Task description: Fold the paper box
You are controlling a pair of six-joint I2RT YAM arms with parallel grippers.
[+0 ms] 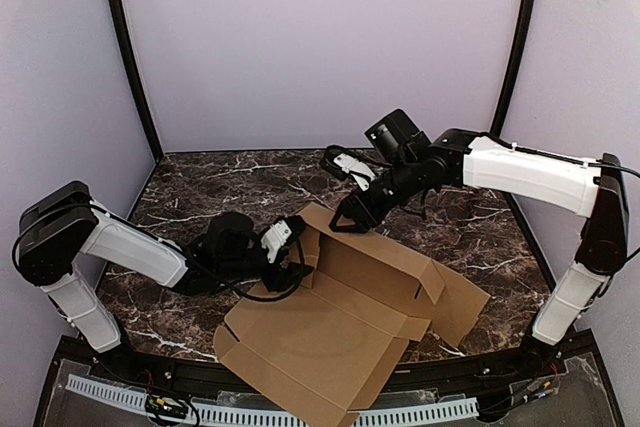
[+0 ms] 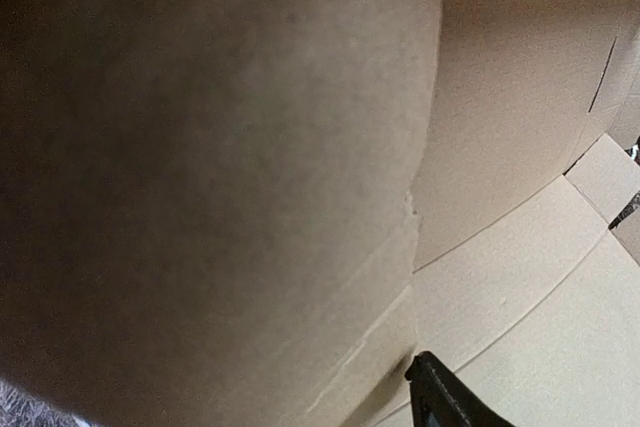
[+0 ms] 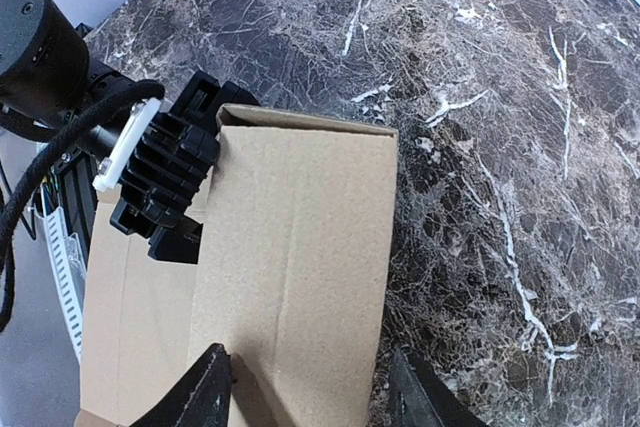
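Observation:
The paper box (image 1: 330, 337) is a flat brown cardboard sheet at the table's front centre, its rear strip and left flap lifted. My left gripper (image 1: 288, 239) is at the raised left flap. In the left wrist view the flap (image 2: 200, 177) fills the frame and hides one finger; the other fingertip (image 2: 450, 402) stands wide over the flat panel (image 2: 540, 307), so the jaws are open. My right gripper (image 1: 347, 219) is open at the rear strip (image 3: 300, 247), its jaws (image 3: 310, 387) straddling the strip's edge, one over cardboard, one over marble. The left gripper's body (image 3: 160, 177) shows at the left end of that strip.
The dark marble table (image 1: 220, 187) is enclosed by purple walls with black poles at the back corners. A white cable chain (image 1: 300, 412) runs along the front edge. The box's front corner overhangs the front edge.

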